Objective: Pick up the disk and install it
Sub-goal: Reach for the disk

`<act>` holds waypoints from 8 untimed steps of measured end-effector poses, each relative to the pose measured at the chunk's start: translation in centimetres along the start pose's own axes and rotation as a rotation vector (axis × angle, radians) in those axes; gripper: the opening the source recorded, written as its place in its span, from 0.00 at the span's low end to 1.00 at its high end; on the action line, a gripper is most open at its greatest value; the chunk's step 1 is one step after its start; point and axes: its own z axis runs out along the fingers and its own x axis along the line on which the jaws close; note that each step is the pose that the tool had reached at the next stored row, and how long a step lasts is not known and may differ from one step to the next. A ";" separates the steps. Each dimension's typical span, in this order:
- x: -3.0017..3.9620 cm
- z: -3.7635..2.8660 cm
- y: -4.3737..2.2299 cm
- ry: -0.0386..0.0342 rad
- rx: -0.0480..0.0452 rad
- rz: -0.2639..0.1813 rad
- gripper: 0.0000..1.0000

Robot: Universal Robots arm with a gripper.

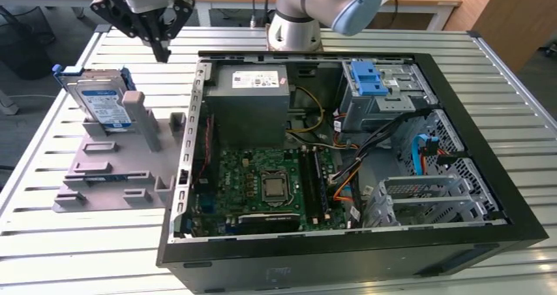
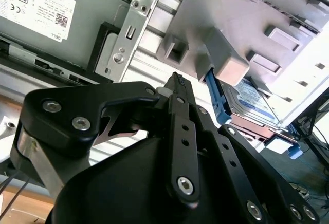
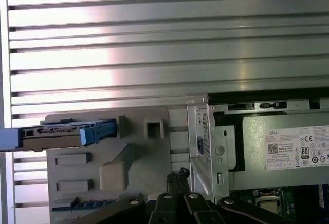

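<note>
Bright even light; glare on slatted table (image 3: 154, 59); soft shadows

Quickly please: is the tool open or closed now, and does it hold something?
Tool: closed, holding nothing; the disk stands apart in the grey rack.

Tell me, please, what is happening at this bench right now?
A robot arm is working beside an open computer case on a slatted table. Its gripper hangs in the air close to the disk, shut and holding nothing. The disk stands propped in a grey holder outside the case, to the exterior view's left of it. It has not yet been picked up or installed.
</note>
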 end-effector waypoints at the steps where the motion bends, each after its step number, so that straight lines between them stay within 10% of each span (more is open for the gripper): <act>1: 0.28 0.02 0.06 0.0000 -0.0001 0.000 0.11; 8: 2.20 0.13 0.58 0.0003 0.0000 0.000 0.11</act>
